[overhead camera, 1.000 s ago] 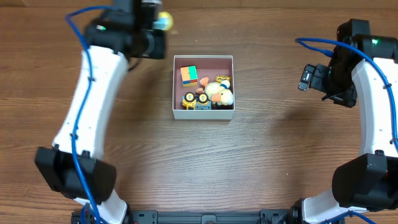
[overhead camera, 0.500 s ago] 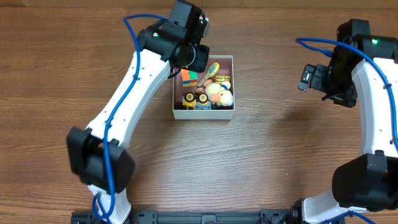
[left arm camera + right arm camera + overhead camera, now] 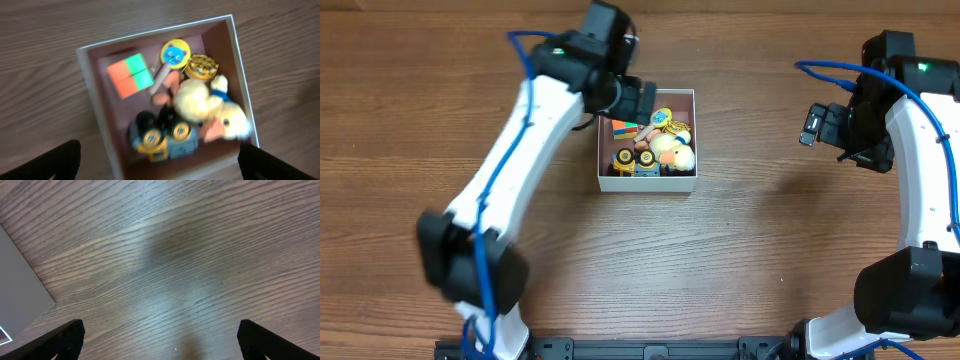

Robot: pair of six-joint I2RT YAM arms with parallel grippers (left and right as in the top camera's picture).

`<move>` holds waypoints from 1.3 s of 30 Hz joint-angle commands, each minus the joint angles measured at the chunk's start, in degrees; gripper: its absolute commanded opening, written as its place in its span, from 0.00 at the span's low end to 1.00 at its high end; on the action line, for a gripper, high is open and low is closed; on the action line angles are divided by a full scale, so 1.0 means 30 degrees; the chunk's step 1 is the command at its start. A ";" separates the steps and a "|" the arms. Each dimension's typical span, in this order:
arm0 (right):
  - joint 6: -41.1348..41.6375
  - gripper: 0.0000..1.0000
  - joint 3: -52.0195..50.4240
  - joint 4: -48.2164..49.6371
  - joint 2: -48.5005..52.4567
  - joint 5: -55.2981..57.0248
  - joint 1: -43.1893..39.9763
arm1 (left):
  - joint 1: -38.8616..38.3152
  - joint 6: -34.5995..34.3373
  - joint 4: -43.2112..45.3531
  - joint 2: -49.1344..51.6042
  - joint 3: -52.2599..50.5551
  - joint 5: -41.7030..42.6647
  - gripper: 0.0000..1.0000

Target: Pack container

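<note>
Directly below the left gripper [image 3: 160,160], whose fingers stand wide apart holding nothing, sits the container [image 3: 94,102].

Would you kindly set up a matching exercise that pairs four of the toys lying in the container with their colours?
All four lie inside the container.

Things:
1. cube
2. round cat-face disc
3. plush duck
4. toy truck

Colours:
A. pale yellow with an orange bill
B. orange and green
C. blue-grey with black and yellow wheels
D. blue face inside a yellow rim

Pairs: 1-B, 2-D, 3-A, 4-C.
</note>
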 commanded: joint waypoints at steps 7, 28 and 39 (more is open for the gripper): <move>0.0058 1.00 0.0131 0.0073 -0.0233 0.0036 -0.0087 | 0.1020 -0.0357 -0.4218 -0.8568 -0.1027 -0.3045 1.00; 0.0058 1.00 0.0131 0.0073 -0.0233 0.0036 -0.0087 | 0.1100 -0.5129 -0.4000 -2.6804 -1.1366 0.0313 1.00; 0.0058 1.00 0.0131 0.0073 -0.0233 0.0036 -0.0087 | 0.1100 -0.4313 -0.5166 -2.6804 -1.1453 -0.0197 1.00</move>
